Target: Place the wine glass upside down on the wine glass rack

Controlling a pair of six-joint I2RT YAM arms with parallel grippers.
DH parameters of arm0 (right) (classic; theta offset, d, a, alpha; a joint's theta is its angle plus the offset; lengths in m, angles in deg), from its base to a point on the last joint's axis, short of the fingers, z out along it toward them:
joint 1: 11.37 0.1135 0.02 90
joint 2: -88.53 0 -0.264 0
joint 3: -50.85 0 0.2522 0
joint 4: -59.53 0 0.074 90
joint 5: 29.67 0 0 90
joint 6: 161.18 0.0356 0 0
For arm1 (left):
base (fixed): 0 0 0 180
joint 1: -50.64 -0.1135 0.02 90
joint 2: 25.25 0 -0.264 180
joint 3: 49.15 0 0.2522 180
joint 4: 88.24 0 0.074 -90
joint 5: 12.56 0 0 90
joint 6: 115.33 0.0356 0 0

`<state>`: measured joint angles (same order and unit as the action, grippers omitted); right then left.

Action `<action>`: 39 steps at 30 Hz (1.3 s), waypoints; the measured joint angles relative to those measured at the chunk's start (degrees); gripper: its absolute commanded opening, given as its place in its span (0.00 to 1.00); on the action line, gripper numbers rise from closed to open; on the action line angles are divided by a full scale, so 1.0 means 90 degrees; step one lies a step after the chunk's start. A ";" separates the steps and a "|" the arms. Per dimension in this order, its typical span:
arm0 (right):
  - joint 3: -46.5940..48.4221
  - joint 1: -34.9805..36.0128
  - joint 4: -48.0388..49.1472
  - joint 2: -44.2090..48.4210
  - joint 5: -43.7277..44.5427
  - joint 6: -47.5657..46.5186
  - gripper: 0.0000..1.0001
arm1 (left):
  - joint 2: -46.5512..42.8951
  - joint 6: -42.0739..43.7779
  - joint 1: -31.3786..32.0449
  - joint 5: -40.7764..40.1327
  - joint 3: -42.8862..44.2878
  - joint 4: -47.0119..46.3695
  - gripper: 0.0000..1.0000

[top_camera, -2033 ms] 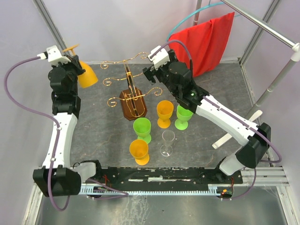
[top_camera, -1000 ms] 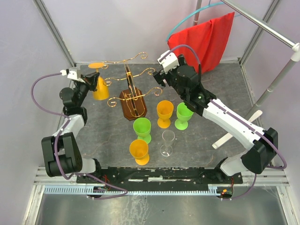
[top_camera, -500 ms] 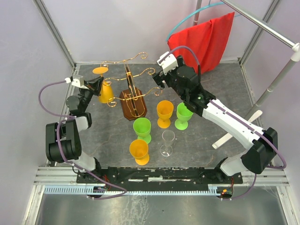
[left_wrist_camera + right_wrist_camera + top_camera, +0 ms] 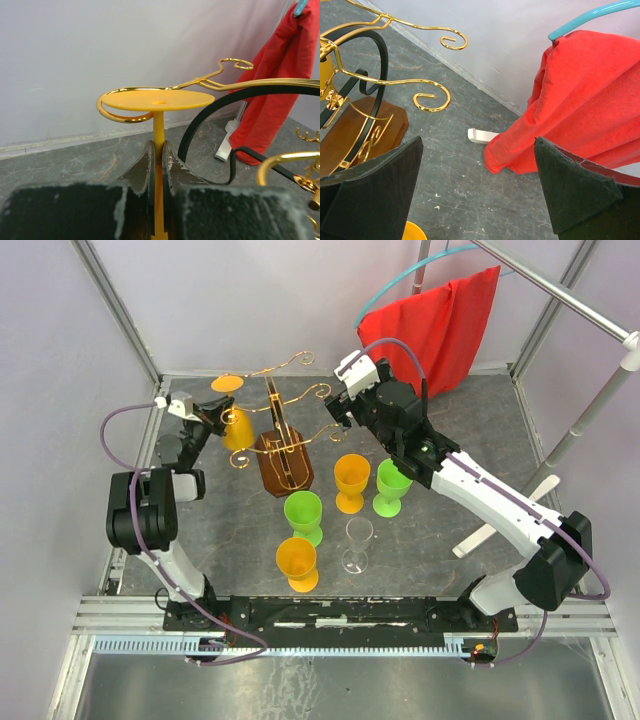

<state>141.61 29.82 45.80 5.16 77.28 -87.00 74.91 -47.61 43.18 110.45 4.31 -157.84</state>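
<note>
An orange wine glass (image 4: 238,428) hangs upside down, foot (image 4: 227,384) on top, in my left gripper (image 4: 205,415). In the left wrist view the gripper (image 4: 158,148) is shut on the stem (image 4: 158,127). The round foot (image 4: 157,99) rests over or just above a gold curl (image 4: 120,114) of the wine glass rack; I cannot tell if they touch. The rack has a brown wooden base (image 4: 283,462) and gold wire arms (image 4: 427,102). My right gripper (image 4: 340,405) is open and empty (image 4: 477,185) just to the right of the rack's right arms.
In front of the rack stand an orange glass (image 4: 351,480), two green glasses (image 4: 392,488) (image 4: 303,515), another orange glass (image 4: 297,562) and a clear glass (image 4: 357,543). A red cloth (image 4: 440,330) hangs at the back right. A white bar (image 4: 500,520) leans at the right.
My left gripper has carried the orange glass to the right and down, from the far left to the rack's left wire arms. The right gripper shifted slightly at first, then stayed still.
</note>
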 measured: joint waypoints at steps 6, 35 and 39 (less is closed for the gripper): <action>0.0000 0.0000 -0.0005 -0.0010 0.0029 -0.0046 1.00 | 0.0529 -0.0046 0.0068 0.0019 0.0551 -0.0189 0.03; 0.0087 0.0000 -0.0097 -0.0340 0.0146 -0.0175 1.00 | 0.0491 0.0141 -0.0114 -0.0991 0.0036 -0.0471 0.05; 0.0087 0.0000 -0.0097 -0.0350 0.0143 -0.0168 1.00 | 0.0389 0.0148 -0.0134 -0.0869 -0.0049 -0.0461 0.14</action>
<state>142.39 29.82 44.93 2.01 78.57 -88.50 78.40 -46.28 41.98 102.63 3.87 -161.99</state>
